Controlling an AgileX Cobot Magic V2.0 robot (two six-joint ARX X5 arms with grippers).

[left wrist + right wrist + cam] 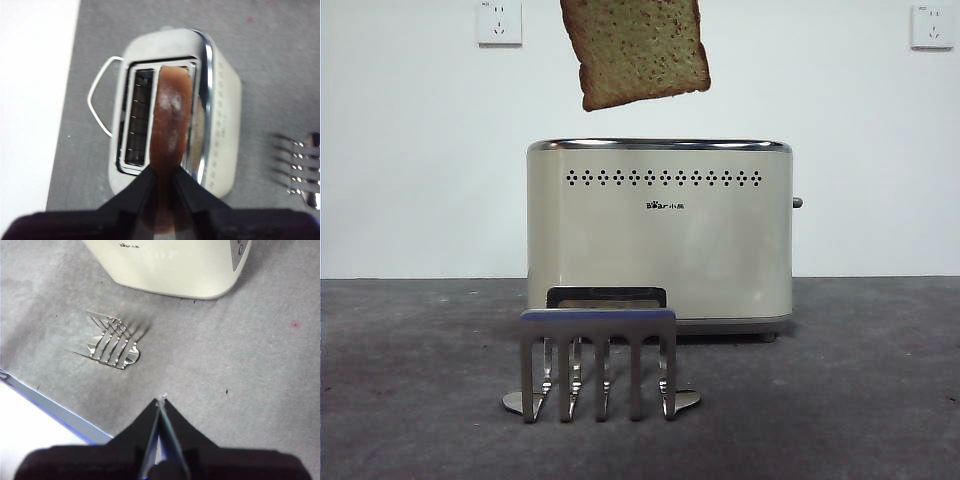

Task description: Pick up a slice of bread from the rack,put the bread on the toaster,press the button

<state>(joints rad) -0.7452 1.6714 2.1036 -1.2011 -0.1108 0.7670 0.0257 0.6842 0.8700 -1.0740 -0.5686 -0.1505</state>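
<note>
The slice of bread hangs tilted in the air above the cream toaster, clear of its chrome rim. In the left wrist view my left gripper is shut on the slice of bread, held edge-on over the toaster's slots. The silver rack stands empty in front of the toaster; it also shows in the right wrist view. The grey button sticks out of the toaster's right side. My right gripper is shut and empty above the mat, away from the rack.
A wire handle sticks out from the toaster's back. Two wall sockets sit on the white wall behind. The grey mat's edge runs near the right gripper.
</note>
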